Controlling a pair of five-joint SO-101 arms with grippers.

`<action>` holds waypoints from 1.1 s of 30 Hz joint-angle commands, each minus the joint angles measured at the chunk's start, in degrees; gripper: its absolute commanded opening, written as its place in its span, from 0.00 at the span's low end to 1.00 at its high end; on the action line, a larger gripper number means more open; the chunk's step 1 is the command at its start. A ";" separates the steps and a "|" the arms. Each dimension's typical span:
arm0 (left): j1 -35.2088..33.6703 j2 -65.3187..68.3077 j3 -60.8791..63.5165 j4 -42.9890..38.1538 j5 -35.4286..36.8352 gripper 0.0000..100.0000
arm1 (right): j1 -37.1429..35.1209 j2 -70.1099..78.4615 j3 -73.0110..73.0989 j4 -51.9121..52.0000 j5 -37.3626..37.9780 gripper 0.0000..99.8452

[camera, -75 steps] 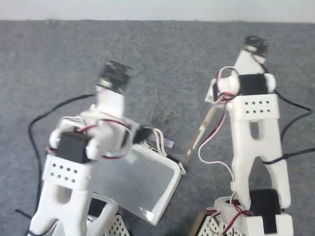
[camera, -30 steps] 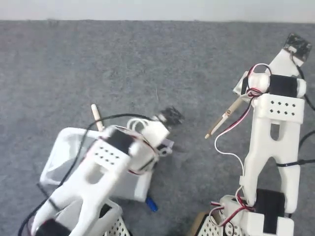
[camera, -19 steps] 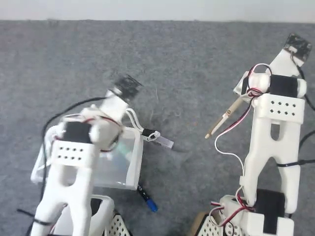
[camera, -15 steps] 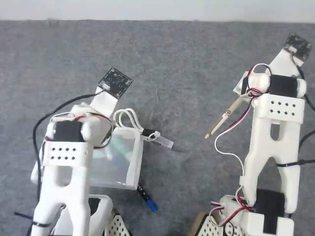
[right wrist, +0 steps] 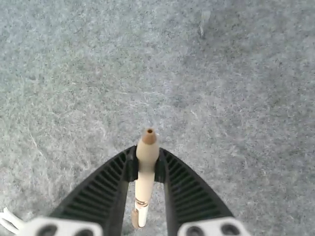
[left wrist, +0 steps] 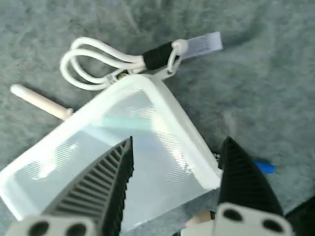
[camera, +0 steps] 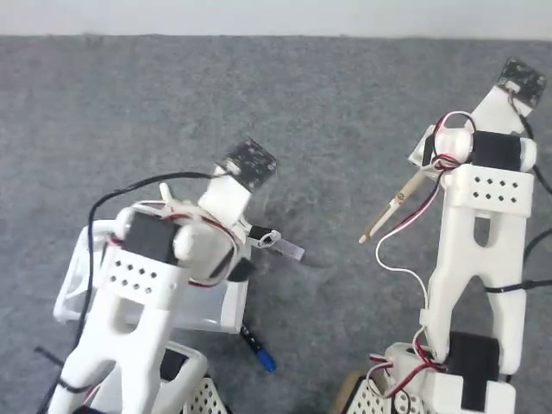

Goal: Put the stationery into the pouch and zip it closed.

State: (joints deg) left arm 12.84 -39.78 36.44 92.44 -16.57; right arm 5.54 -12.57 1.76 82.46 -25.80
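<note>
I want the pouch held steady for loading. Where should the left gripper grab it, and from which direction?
Probably grip the pouch by its thick white edge beside the cord loop. It lies flat, so its broad clear face offers nothing to pinch, while that edge does. Come down from above with the open left gripper straddling the edge.

Clear pouch (left wrist: 115, 142), white-edged, lies flat toward the worktop's front left corner, with something pale green inside. A white cord loop (left wrist: 96, 61) and a tag (left wrist: 203, 43) trail from its black zip pull (left wrist: 157, 55). A beige pen (left wrist: 39, 101) lies just beside the pouch; a dark pen (camera: 257, 348) with a blue end pokes out at its front corner. A second beige pen (right wrist: 146, 145) is clamped in the right tool (right wrist: 145, 155), off the worktop.
</note>
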 commanded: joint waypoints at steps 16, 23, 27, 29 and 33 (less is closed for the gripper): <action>-0.44 -1.49 15.52 -12.40 -0.09 0.22 | -2.68 -2.42 4.13 -5.76 -0.53 0.01; -12.48 -2.02 2.24 -4.92 -0.18 0.23 | -4.26 -3.21 9.05 -10.15 4.40 0.15; -17.41 -2.02 -4.09 -2.11 0.18 0.23 | -7.60 -4.35 6.59 -6.55 8.09 0.23; -19.78 -2.02 -4.88 -2.29 0.35 0.22 | -10.59 -5.76 5.71 -5.49 8.09 0.23; -24.88 -2.02 -4.70 -4.48 2.64 0.22 | -18.51 -7.78 5.36 -5.32 8.00 0.23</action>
State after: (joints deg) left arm -9.05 -39.96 35.03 89.45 -15.69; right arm -7.47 -16.35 10.73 76.31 -18.77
